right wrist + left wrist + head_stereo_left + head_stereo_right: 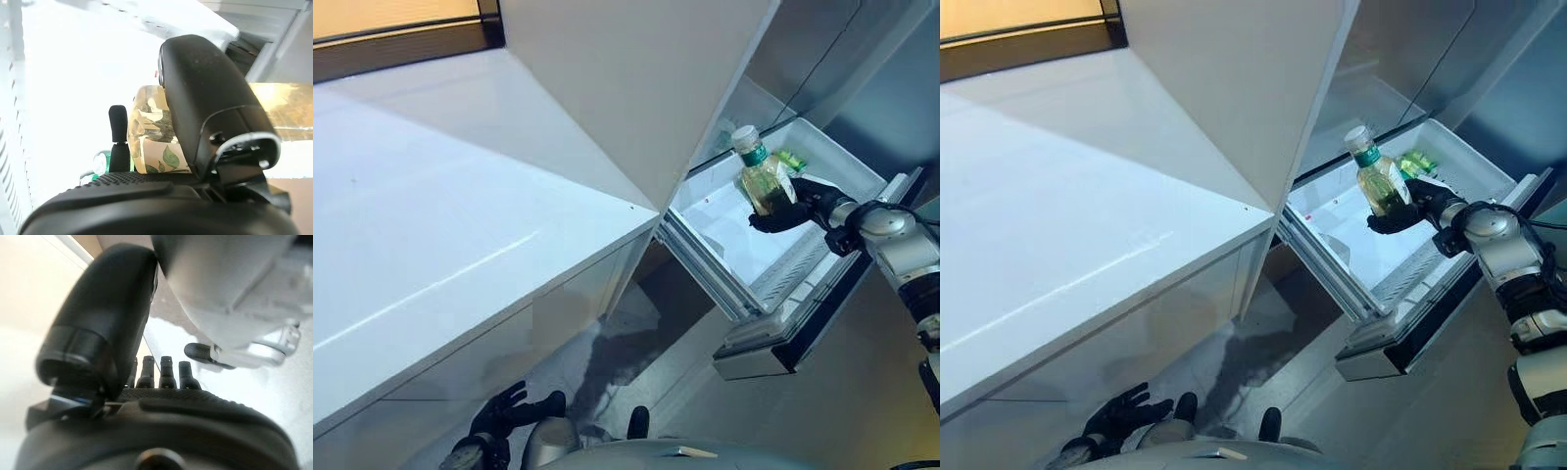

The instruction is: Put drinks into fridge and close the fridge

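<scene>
While the fridge drawer point(759, 259) stands pulled out, the right hand point(800, 204) has fingers and thumb curled round one tea bottle point(762, 176), held tilted above the drawer's white tray; one green bottle point(791, 160) lies just behind it; the left hand point(505, 411) hangs low beneath the white counter point(440, 225), fingers spread, holding nothing.

Clear glossy plastic bottle point(765, 181), smooth white plastic drawer point(724, 230), glossy white counter point(440, 225)
</scene>
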